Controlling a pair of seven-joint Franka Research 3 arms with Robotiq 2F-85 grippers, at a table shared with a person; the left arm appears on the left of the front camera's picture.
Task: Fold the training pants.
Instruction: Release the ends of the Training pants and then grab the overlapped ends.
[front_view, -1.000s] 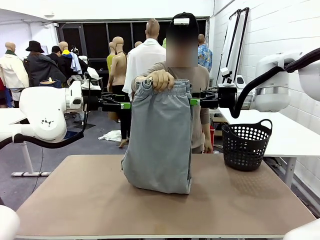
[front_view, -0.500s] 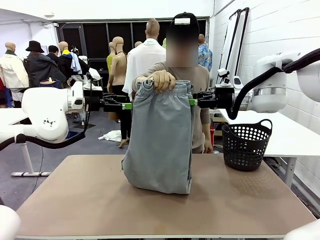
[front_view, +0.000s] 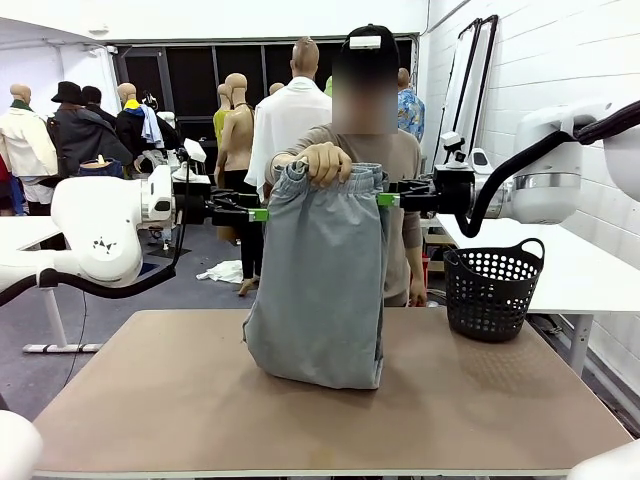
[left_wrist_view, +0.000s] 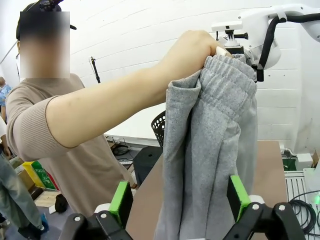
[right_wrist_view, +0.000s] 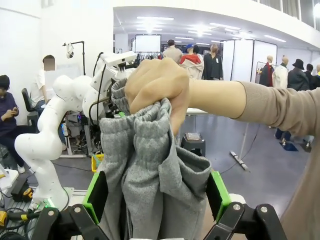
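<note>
Training pants: the light grey training pants (front_view: 318, 280) hang upright over the middle of the tabletop (front_view: 150, 400), towards its far edge. Their lower end rests bunched on the surface.
Person's hand: a person at the far edge has one hand (front_view: 325, 160) closed around the gathered waistband and is holding it up.
Left gripper: the left gripper (front_view: 258, 213) is level with the upper part of the pants on their left side. In its wrist view (left_wrist_view: 179, 200) the jaws gape wide with grey cloth hanging between the green pads (left_wrist_view: 121, 197), nothing clamped.
Right gripper: the right gripper (front_view: 385, 200) is at the pants' right side just under the waistband. In its wrist view (right_wrist_view: 156, 195) it is spread wide around bunched cloth, not squeezing it.
Basket: a black basket (front_view: 492, 290) stands by the far right corner of the tabletop, apart from the pants.
</note>
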